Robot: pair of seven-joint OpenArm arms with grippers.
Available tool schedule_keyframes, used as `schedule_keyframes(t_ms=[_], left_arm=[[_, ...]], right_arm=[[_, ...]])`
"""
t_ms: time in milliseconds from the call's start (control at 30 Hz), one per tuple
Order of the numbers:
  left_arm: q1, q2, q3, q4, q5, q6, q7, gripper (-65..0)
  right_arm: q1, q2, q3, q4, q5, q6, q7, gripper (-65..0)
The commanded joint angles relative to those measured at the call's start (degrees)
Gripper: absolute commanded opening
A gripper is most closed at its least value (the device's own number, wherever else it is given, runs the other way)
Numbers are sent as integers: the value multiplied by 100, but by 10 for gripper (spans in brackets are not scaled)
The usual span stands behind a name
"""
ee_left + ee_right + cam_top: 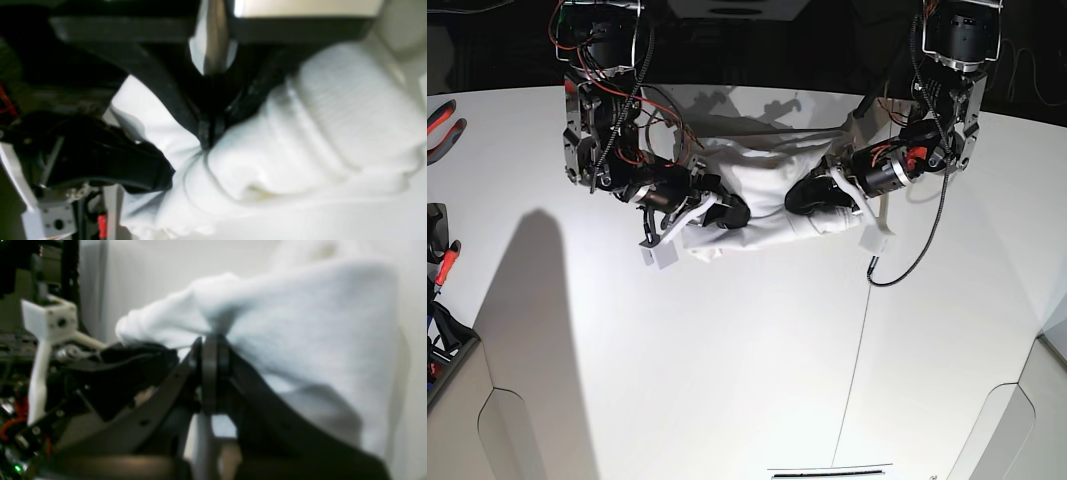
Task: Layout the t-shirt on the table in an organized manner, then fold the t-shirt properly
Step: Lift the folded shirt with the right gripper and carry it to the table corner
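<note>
The white table [727, 380] filled nearly all of the base view, with a thin dark seam [852, 380] running down its lower right. Beyond its far edge at the top the room was dark. At the far left edge lay red-handled pliers [442, 125]. The lower half of the table was bare and open. The shirt [762, 195] lay bunched at upper centre, near the far edge. Left of centre, the right gripper [727, 212] was pressed together on a fold of shirt; right of centre, the left gripper [805, 196] pinched another fold. A black cable [917, 255] looped onto the table at the right.
</note>
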Motion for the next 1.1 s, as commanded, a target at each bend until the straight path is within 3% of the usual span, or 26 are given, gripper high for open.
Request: schedule_keyframes(t_ms=[0, 133, 233, 333, 500, 533, 633, 700, 800, 967, 1067], left_arm=[[-46, -35, -4, -39, 168, 157, 85, -650], [-160, -37, -4, -15, 157, 155, 109, -650], [-289, -103, -7, 284, -22, 144, 511, -650], [-293, -212, -4, 1032, -48, -24, 754, -650], [-293, -402, -7, 1982, -61, -17, 824, -650], [-295, -448, -7, 2127, -61, -20, 822, -650], [-291, -538, -37, 2483, -44, -20, 831, -650], [-275, -538, -142, 2579, 11, -17, 839, -650], [-273, -540, -341, 2581, 192, -13, 839, -650], [-278, -540, -850, 2581, 562, -7, 835, -650], [-275, -542, -1215, 2581, 573, 7, 835, -650]], right_arm=[[33, -13, -4, -52, -426, -271, -63, -650], [48, -15, -7, 7, -402, -330, -87, -650], [48, -15, -7, 284, -63, -299, -409, -650], [63, -15, -7, 940, 155, -258, -669, -650], [164, -15, -7, 2312, -114, -256, -876, -650], [208, -15, -7, 2562, -90, -186, -938, -650], [437, -13, -24, 3189, 170, 479, -1322, -650], [669, 46, -166, 3373, 564, 634, -1843, -650], [905, 426, -881, 3320, 938, 846, -2312, -650], [1123, 1325, -2658, 3206, 905, 973, -2315, -650], [1394, 1703, -3644, 3056, 605, 1097, -2232, -650]])
